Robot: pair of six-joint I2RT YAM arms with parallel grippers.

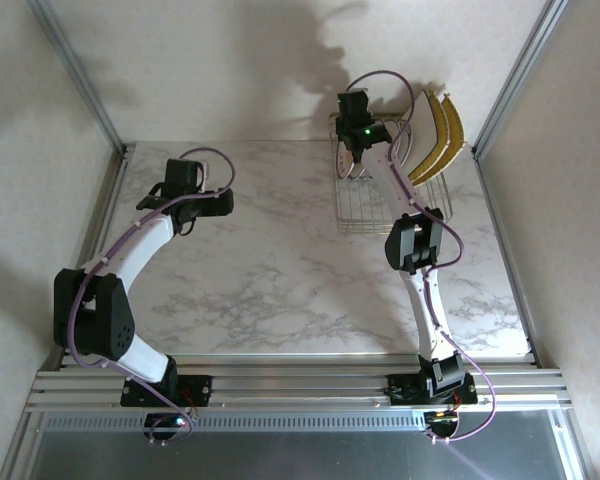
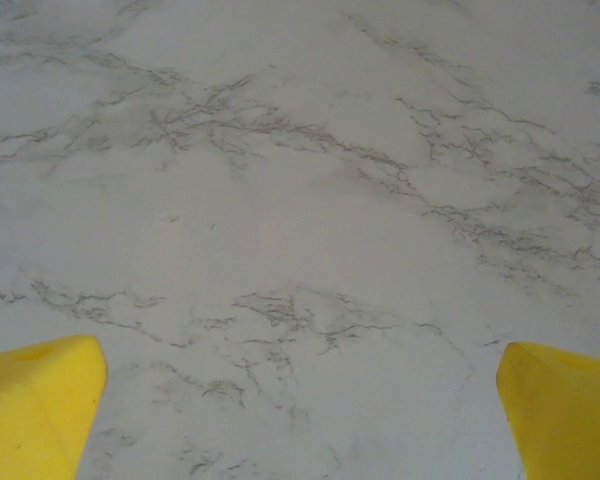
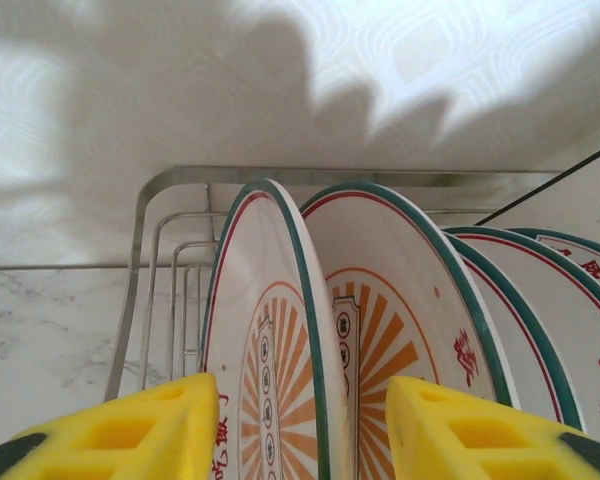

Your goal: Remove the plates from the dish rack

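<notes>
Straddling the end plate, upright on edge in the dish rack at far right, the right fingers stand part-open, gripping nothing; the left fingers gape empty, well apart.

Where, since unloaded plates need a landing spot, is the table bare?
Bare: the white marble tabletop between the silver wire dish rack and the left arm, including under the open left pincer. Crowded: the rack's far end, packed with round teal-rimmed white plates and square mustard-yellow plates.
</notes>
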